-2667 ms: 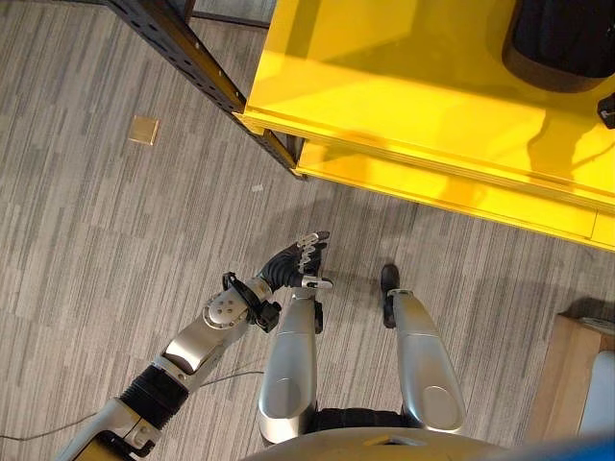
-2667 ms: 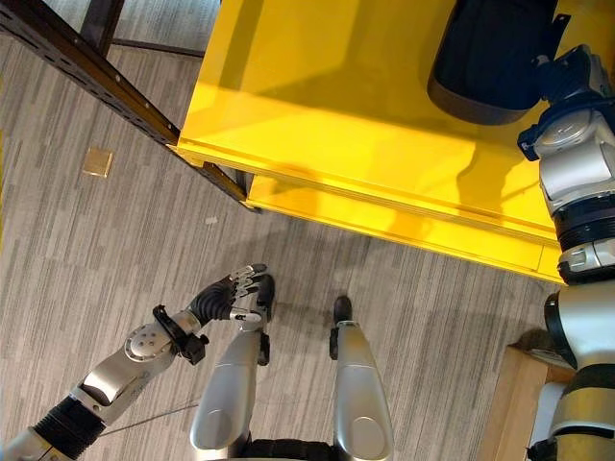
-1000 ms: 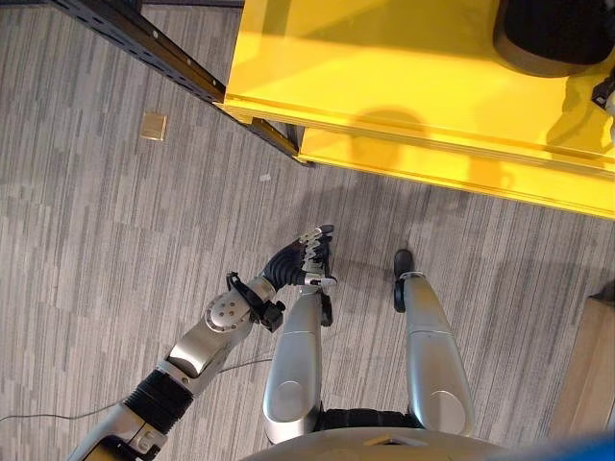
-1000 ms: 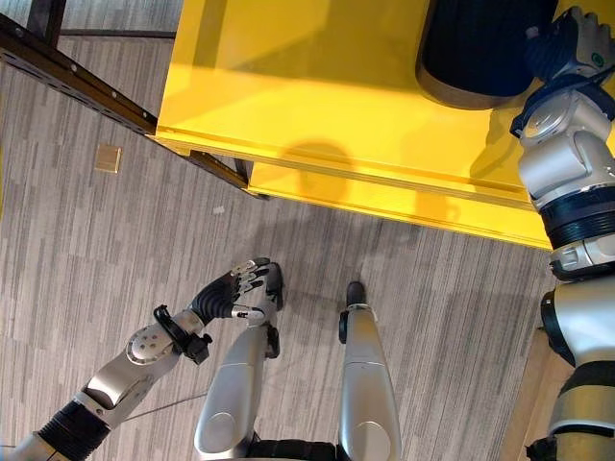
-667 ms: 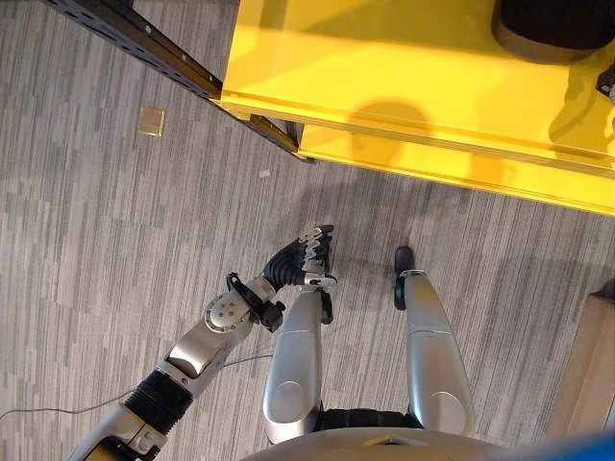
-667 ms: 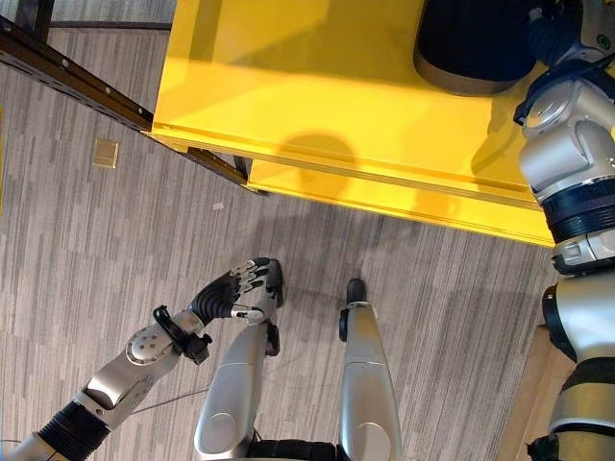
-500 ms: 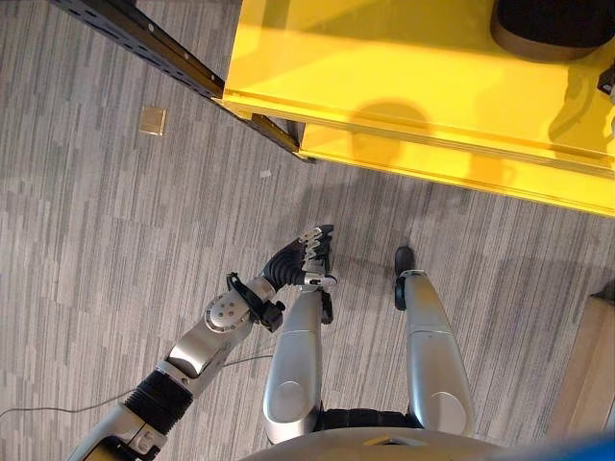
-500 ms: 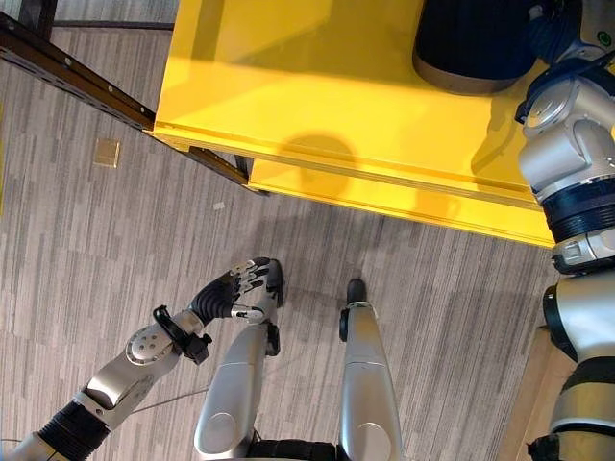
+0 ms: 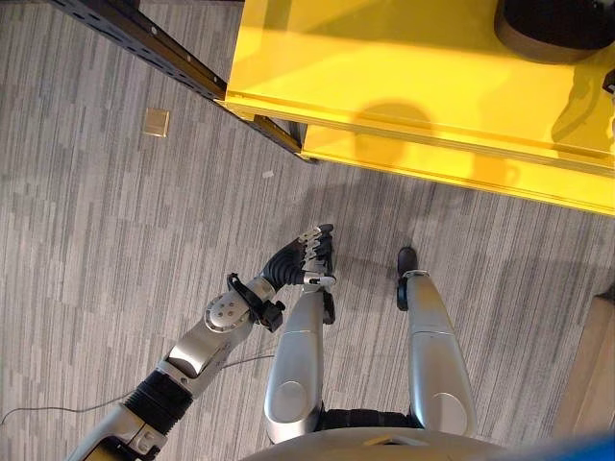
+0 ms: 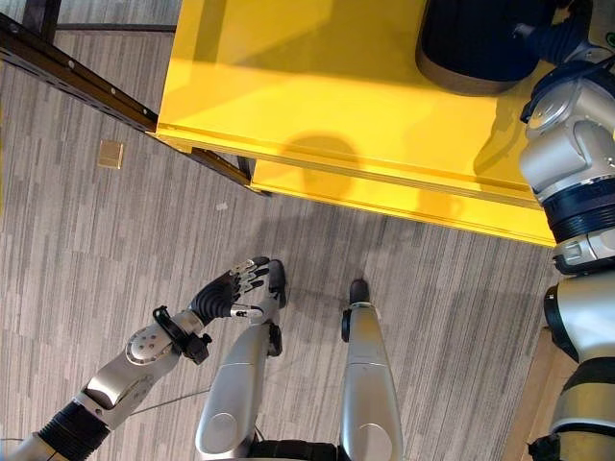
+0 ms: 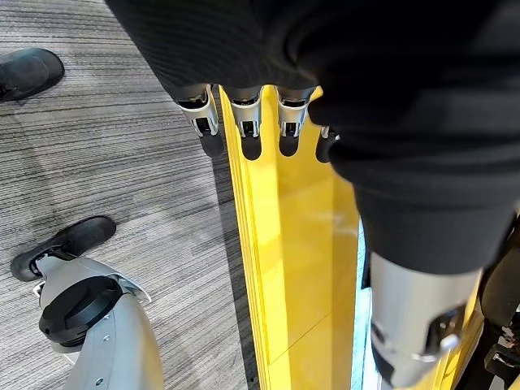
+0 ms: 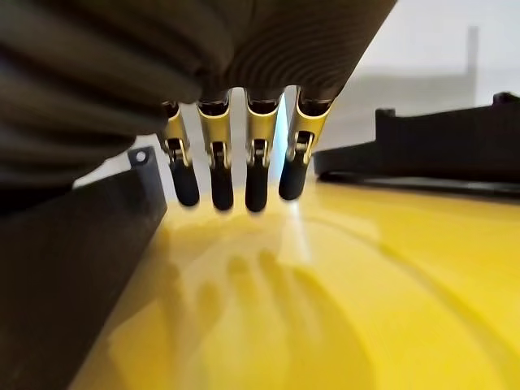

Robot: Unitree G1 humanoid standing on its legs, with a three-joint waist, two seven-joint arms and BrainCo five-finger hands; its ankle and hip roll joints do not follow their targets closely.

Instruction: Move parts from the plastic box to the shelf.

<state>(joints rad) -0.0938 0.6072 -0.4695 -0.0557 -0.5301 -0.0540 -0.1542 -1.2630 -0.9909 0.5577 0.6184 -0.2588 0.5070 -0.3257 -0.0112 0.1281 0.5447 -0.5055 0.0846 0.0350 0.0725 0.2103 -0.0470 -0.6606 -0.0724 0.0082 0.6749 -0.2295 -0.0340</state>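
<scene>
A round black part (image 10: 476,43) rests on the yellow shelf (image 10: 317,86) at the far right. My right hand (image 10: 560,40) is up beside it, to its right. In the right wrist view its fingers (image 12: 222,175) are straight above the yellow board and hold nothing, with the black part (image 12: 439,150) off to one side. My left hand (image 9: 300,259) hangs low over the grey floor in front of the shelf. It is open, its fingers (image 11: 244,122) are relaxed, and it is empty. The shelf's yellow edge (image 11: 292,244) shows past those fingers.
A dark metal beam (image 9: 163,48) runs slantwise at the far left, behind the shelf corner. A small tan square (image 9: 156,122) lies on the floor left of the shelf. A wooden edge (image 10: 524,403) shows at the lower right.
The whole picture has shifted a little, so the camera has moved. My right hand stays beside the black part and my left hand hangs as before.
</scene>
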